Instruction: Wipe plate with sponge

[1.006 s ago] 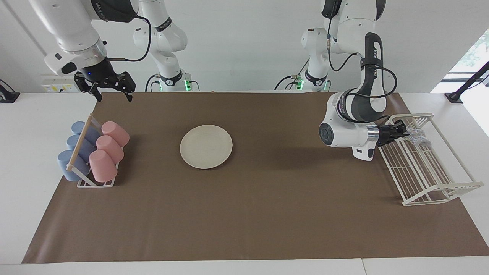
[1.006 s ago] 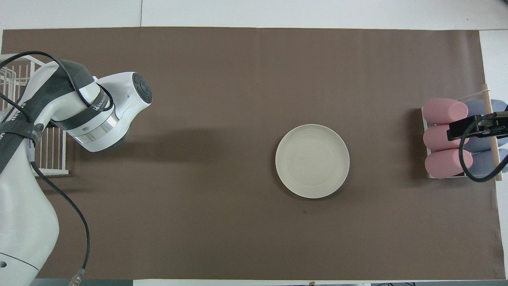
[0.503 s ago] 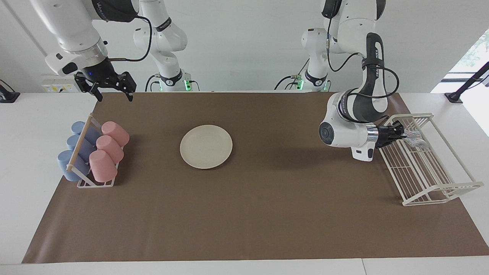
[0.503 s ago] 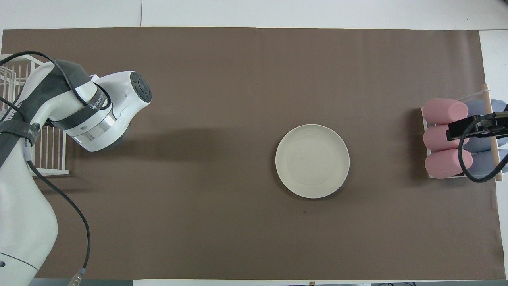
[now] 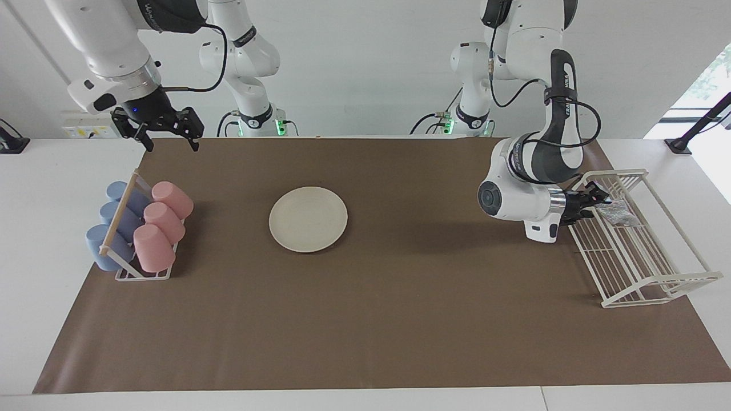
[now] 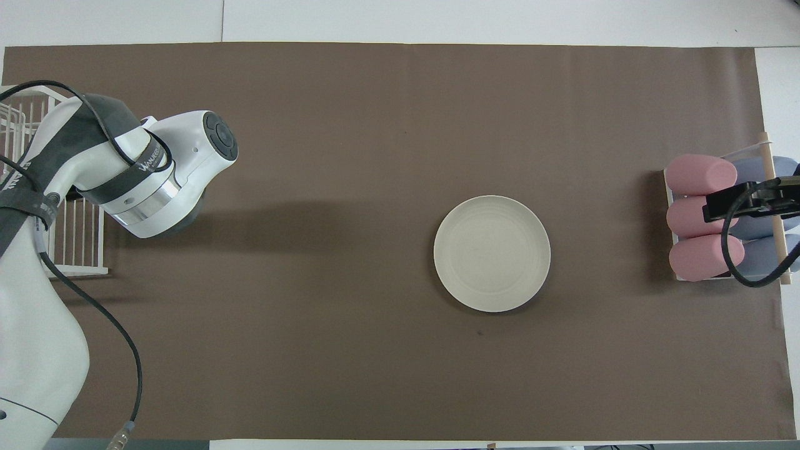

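In the facing view, the cream-white plate (image 5: pixel 308 219) is seen flat on the brown mat (image 5: pixel 371 319) near the middle of the bench (image 5: pixel 34 188), with nothing on it. The left gripper (image 5: pixel 599 201) is reached sideways into the white wire rack (image 5: pixel 674 282) at the left arm's end of the bench, its tips at the silvery mesh sponge (image 5: pixel 618 212) lying on the rack's grid; whether the sponge is gripped cannot be told, since the rack wires cross in front. The right gripper (image 5: pixel 167 144) is held high over the bench, at the right arm's end, its fingers spread apart and holding nothing. Below it a cup rack (image 5: pixel 117 228) is set at that end, filled with three pink cups (image 5: pixel 163 224) and three blue cups (image 5: pixel 117 225) lying on their sides.

In the overhead view, the plate (image 6: pixel 492 253) is shown bare, well apart from both racks. The wire rack (image 6: pixel 75 250) is largely covered by the left arm, so the sponge and the left gripper are hidden. The right gripper (image 6: pixel 750 201) is seen over the pink cups (image 6: pixel 700 219) and blue cups (image 6: pixel 765 219).
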Robot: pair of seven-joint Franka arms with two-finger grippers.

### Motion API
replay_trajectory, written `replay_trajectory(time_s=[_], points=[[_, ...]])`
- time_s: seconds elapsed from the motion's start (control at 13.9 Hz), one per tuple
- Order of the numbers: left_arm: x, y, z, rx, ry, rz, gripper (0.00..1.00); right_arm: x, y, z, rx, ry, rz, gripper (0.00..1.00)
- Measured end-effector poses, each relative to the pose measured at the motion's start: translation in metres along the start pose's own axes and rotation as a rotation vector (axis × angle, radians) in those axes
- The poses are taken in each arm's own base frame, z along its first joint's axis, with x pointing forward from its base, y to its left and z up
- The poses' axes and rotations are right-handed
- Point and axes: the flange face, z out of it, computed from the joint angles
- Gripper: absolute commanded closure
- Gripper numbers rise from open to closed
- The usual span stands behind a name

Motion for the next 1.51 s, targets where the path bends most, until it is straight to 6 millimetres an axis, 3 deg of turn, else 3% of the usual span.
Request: replay_trajectory(time_s=[0.29, 0.5, 0.86, 1.15, 1.36, 1.51], points=[[0.001, -0.002, -0.001, -0.021, -0.009, -0.01, 0.0, 0.0, 0.0, 0.0, 0.0, 0.0, 0.0, 0.0], [0.005, -0.016, -0.005, -0.098, -0.051, -0.048, 0.0, 0.0, 0.0, 0.0, 0.0, 0.0, 0.0, 0.0], [0.015, -0.104, -0.021, -0.407, -0.151, -0.1, 0.0, 0.0, -0.004, 0.0, -0.001, 0.0, -0.007, 0.0], [0.009, -0.15, -0.029, -0.621, -0.205, -0.118, 0.0, 0.0, -0.005, 0.0, -0.001, 0.0, -0.009, 0.0], [-0.004, -0.203, -0.024, -0.821, -0.206, -0.071, 0.0, 0.0, -0.005, 0.0, -0.001, 0.0, -0.009, 0.0], [-0.022, -0.244, -0.023, -0.925, -0.191, -0.037, 0.0, 0.0, -0.005, 0.0, -0.001, 0.001, -0.009, 0.0]])
